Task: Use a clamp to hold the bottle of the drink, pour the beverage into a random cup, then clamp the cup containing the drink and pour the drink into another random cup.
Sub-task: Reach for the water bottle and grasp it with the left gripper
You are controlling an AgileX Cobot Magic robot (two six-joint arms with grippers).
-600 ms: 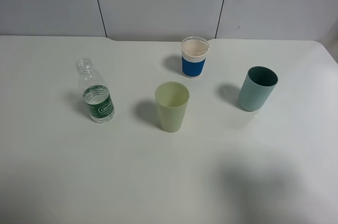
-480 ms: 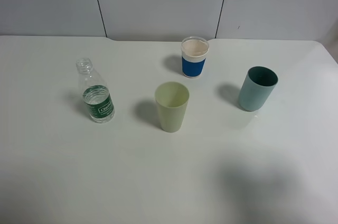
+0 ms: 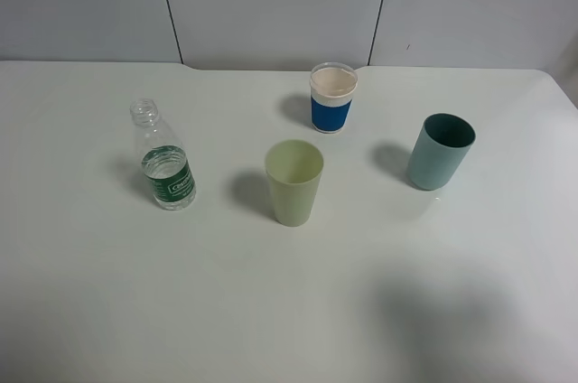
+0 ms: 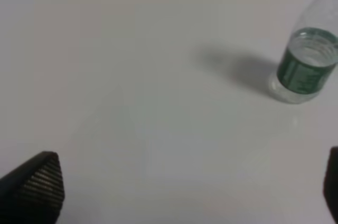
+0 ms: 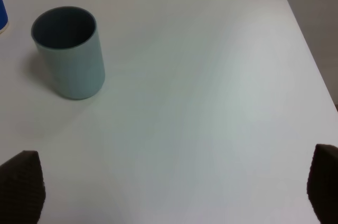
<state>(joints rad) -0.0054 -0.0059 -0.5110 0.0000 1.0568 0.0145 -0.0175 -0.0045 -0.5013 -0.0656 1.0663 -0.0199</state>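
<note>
Table (image 3: 90, 311): white, carries all items.
Left tool (image 4: 185, 189): spread wide, empty, above table near bottle (image 4: 303, 65).
Right tool (image 5: 173, 187): spread wide, empty, near teal cup (image 5: 71, 55).
Bottle: upright, uncapped, table left.
Pale green cup (image 3: 293, 182): centre.
Blue-band cup (image 3: 332, 98): behind it.

Bright, even indoor light; white table (image 3: 90, 293) slightly washed out. Soft shadows fell left of the bottle (image 3: 167, 171) and the pale green cup (image 3: 293, 182), so light came from the right. Big diffuse shadow on the table's lower right. Overhead view sharp; both wrist views soft, bottle label blurred.
</note>
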